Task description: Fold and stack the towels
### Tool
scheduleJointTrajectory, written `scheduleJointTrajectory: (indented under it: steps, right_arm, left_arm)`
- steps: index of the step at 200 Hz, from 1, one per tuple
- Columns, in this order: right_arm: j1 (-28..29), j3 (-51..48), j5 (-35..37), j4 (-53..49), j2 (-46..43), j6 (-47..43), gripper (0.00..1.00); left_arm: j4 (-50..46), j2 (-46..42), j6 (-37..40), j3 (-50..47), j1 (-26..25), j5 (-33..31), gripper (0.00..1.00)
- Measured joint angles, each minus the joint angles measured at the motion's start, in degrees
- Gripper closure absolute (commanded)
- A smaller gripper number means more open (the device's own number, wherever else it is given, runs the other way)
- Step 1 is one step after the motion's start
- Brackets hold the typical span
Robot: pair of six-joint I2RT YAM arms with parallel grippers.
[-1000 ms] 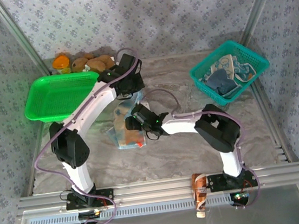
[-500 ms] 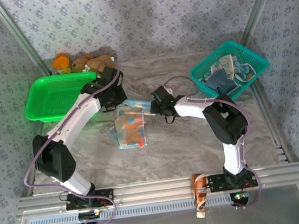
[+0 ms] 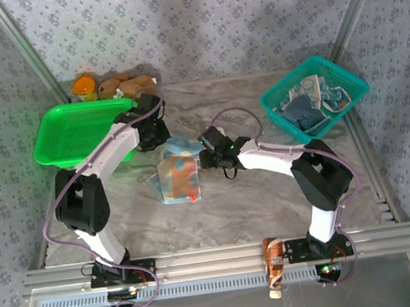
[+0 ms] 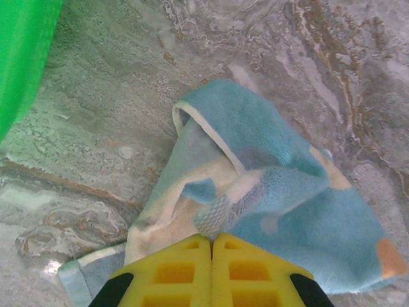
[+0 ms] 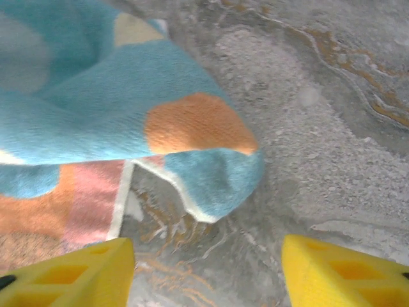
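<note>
A towel striped blue, cream and orange lies crumpled in the middle of the table. My left gripper is at its far edge, shut on a small pinch of the cloth, and its yellow fingers meet at the tips. The towel's blue fold bulges beyond them. My right gripper is low at the towel's right side, open, with bare table between its jaws. A blue corner of the towel lies just ahead of them. More towels are heaped in the teal basket.
A green tray stands at the far left, close to my left arm. A brown plush toy and an orange cup sit behind it. A small packet lies on the near rail.
My left gripper has drawn left and nearer, to the towel's far edge. My right gripper left the towel's middle, swung right, then came back to its right side with narrower jaws.
</note>
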Motion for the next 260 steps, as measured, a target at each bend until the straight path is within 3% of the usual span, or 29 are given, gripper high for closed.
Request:
scheduleJointTrajectory:
  steps: [36,64,88,116,194,233,260]
  right_arm:
    - [1.2,4.4,-3.3,0.1,1.5,-2.2,0.48]
    - [0.2,10.2,-5.9,0.2,7.3,-4.0,0.49]
    - [-0.8,13.9,-7.1,-0.6,12.2,-5.4,0.57]
    - [-2.2,16.1,-7.7,-1.7,15.7,-6.4,0.59]
    - [-2.5,17.0,-7.9,-2.3,18.1,-8.7,0.56]
    - [-2.0,18.1,-7.6,-2.4,18.6,-9.7,0.49]
    - [-1.2,18.8,-7.3,-2.8,18.8,-10.2,0.51]
  left_arm:
    - [0.7,5.9,1.5,6.3,1.7,0.9,1.0]
    - [0.9,10.0,2.3,11.5,2.1,1.6,1.0]
    - [0.9,12.9,2.6,15.3,2.1,2.0,1.0]
    - [0.6,13.9,3.0,16.5,2.1,2.3,1.0]
    - [0.4,14.3,3.0,17.3,2.1,2.4,1.0]
    - [0.4,14.4,3.0,17.3,2.1,2.5,1.0]
    - [0.4,14.9,3.0,17.4,2.1,2.6,1.0]
